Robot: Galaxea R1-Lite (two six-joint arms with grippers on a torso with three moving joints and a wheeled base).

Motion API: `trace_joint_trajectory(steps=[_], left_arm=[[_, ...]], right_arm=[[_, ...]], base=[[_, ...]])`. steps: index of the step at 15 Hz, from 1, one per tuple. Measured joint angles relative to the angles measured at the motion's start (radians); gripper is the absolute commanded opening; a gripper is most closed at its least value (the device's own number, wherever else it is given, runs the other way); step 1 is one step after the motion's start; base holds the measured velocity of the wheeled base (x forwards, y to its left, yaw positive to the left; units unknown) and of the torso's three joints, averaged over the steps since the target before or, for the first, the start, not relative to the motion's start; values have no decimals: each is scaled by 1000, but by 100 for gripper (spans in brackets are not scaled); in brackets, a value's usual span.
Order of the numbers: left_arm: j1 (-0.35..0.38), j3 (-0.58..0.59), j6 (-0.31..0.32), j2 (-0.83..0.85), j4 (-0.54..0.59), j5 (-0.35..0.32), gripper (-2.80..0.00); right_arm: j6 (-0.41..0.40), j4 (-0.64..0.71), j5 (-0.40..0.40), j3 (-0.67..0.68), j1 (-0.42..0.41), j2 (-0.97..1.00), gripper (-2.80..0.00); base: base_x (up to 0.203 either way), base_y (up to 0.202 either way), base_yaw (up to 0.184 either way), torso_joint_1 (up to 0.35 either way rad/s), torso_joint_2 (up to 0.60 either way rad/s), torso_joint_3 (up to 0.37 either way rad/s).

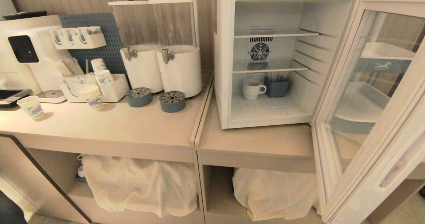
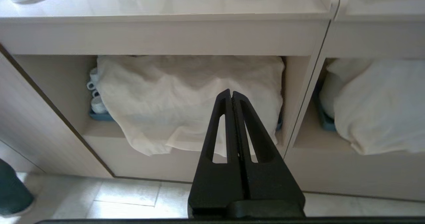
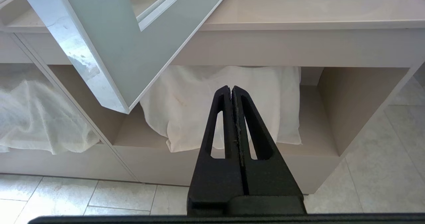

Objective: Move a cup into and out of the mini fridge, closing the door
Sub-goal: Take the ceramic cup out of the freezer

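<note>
The white mini fridge point(image 1: 223, 61) stands on the right counter with its door point(image 1: 372, 124) swung wide open toward me. The squat white cup point(image 1: 253, 89) sits on the fridge floor at the back, handle to the right, beside a blue-grey box point(image 1: 276, 87). Neither arm shows in the head view. My left gripper point(image 2: 231, 92) hangs low in front of the left lower shelf, shut and holding nothing. My right gripper point(image 3: 231, 88) is also shut and empty, low before the right lower shelf, with the door's bottom corner point(image 3: 113, 94) to its left.
Two white drink dispensers point(image 1: 162, 64) with blue drip discs, a coffee machine point(image 1: 26, 51) and paper cups point(image 1: 93, 97) fill the left counter. White cloths point(image 1: 139, 184) cover the lower shelves; small mugs point(image 2: 96, 101) peek out beside one. The open door juts out over the floor on the right.
</note>
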Motion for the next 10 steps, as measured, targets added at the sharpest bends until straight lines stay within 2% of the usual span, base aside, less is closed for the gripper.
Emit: trace_joint_trajectory(steps=[10], left_arm=[[0,0,-3,0,-1,2,-280]], right_arm=[[0,0,1,0,0,0,-280]], base=[[0,0,0,0,0,0]])
